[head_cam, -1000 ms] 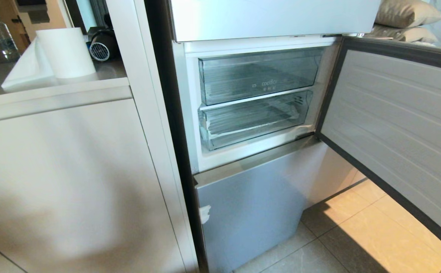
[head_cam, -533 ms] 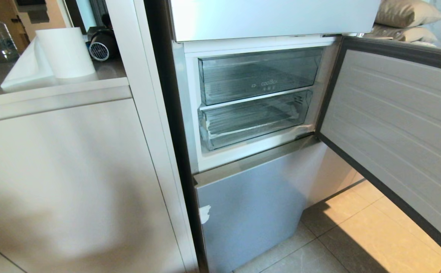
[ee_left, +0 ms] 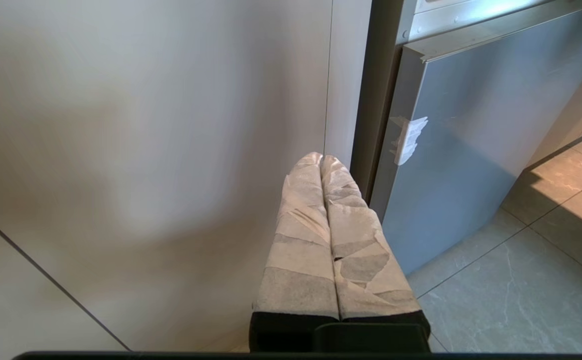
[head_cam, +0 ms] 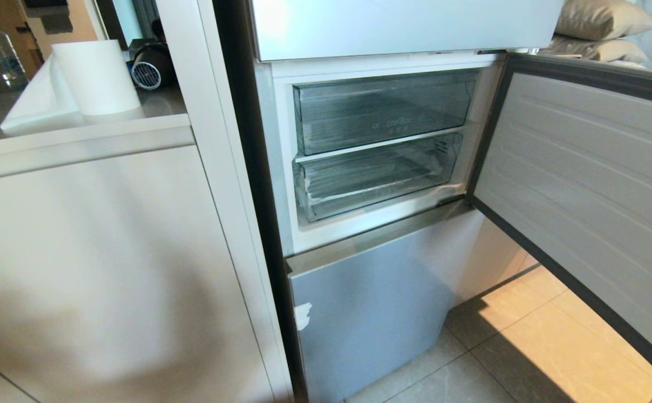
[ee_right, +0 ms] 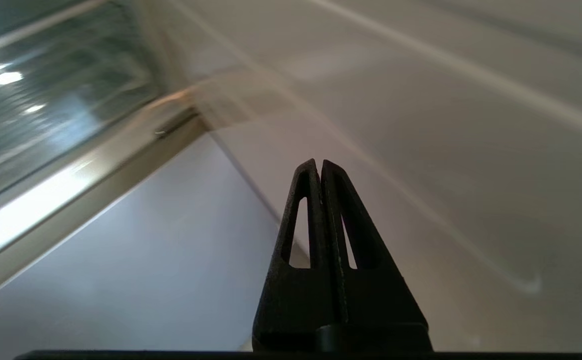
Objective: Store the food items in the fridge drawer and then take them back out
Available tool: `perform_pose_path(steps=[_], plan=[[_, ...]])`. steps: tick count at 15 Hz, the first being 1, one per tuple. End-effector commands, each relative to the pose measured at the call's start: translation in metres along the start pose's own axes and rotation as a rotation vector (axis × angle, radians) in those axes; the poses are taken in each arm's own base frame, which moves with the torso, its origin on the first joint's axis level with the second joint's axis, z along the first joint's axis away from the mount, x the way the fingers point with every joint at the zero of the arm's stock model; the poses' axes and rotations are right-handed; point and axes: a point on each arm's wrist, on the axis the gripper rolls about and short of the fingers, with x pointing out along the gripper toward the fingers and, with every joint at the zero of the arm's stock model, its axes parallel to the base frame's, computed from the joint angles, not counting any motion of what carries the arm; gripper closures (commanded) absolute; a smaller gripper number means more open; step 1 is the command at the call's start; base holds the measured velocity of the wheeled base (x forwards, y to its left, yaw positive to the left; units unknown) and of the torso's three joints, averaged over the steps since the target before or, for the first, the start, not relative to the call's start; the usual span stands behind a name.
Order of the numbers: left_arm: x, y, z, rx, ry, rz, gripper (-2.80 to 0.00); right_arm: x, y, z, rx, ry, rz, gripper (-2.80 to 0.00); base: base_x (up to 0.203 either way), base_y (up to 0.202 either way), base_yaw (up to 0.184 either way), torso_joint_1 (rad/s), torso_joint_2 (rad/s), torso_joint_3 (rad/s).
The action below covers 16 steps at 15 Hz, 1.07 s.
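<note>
— What had been changed since a second before?
— Nothing was seen to have shifted in the head view; no arm was shown there.
— The end effectors?
— The right end effector was clenched, empty, with the fridge drawer off to one side beyond its tips. The left end effector was clenched too, near the lower door panel.

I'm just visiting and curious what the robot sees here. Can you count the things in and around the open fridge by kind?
Clear fridge drawers: 2, the upper bin and the fridge drawer below it
Open fridge doors: 1
Paper rolls: 1
Water bottles: 1
Pillows: 2
Food items: 0 visible
Total: 7
</note>
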Motion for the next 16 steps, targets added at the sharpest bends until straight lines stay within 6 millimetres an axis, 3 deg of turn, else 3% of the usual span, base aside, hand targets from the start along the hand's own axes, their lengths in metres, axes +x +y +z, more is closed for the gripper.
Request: perform_pose_path(steps=[1,10,14,16], plan=[[0.000,0.000,0.000,-0.001,0.000,-0.001,0.00,0.016,-0.003,-0.003,-0.009,0.024,-0.064,0.00,0.000,0.000,0.000,0.000,0.00,0.000],[0.000,0.000,0.000,0.001,0.000,0.000,0.00,0.026,-0.017,0.004,0.007,0.002,-0.164,0.00,0.000,0.000,0.000,0.000,0.00,0.000],[0.000,0.000,0.000,0.000,0.000,-0.001,0.00,-0.005,-0.021,0.005,0.004,-0.049,-0.103,0.00,0.000,0.000,0.000,0.000,0.00,0.000],[0.000,0.000,0.000,-0.001,0.000,0.000,0.00,-0.035,-0.026,-0.011,-0.061,-0.044,0.040,0.00,0.000,0.000,0.000,0.000,0.00,0.000]])
